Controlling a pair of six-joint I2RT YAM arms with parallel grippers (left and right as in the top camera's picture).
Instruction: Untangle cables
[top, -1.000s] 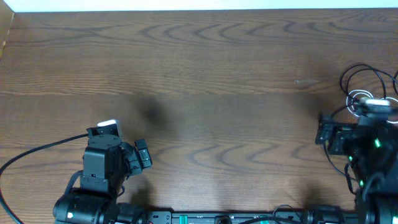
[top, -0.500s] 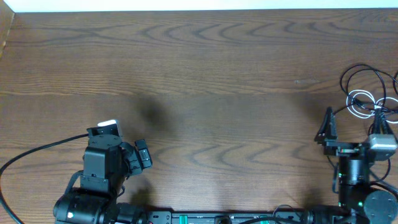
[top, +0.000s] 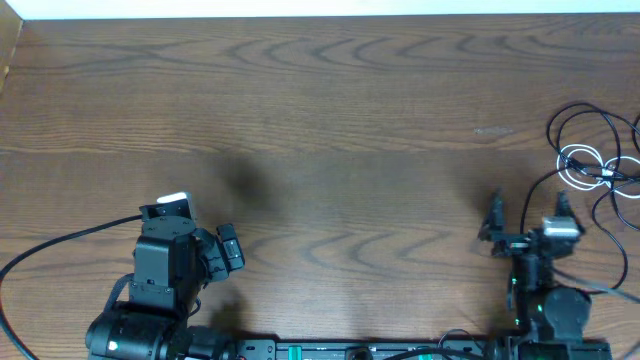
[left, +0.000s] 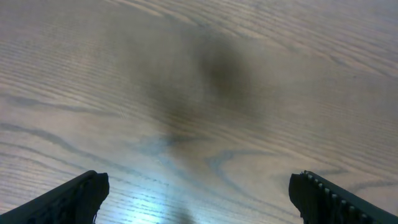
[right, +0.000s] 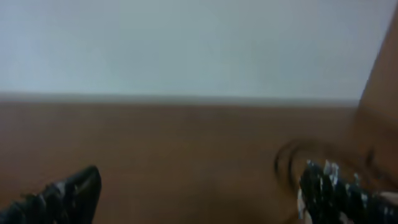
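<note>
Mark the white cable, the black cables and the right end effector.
white cable (top: 577, 160), overhead view, on its coiled loops.
black cables (top: 551, 125), overhead view, on the loop's left bend.
right end effector (top: 528, 205), overhead view, midway between its open fingertips.

Dark brown wood-grain table (top: 330, 120), arched grain bands. Pale strip (top: 300, 8) along far edge. Soft blurred shadow (top: 245, 185) left of centre. Plain pale wall (right: 186, 43) beyond table; light glare (left: 155, 202) on near surface.
</note>
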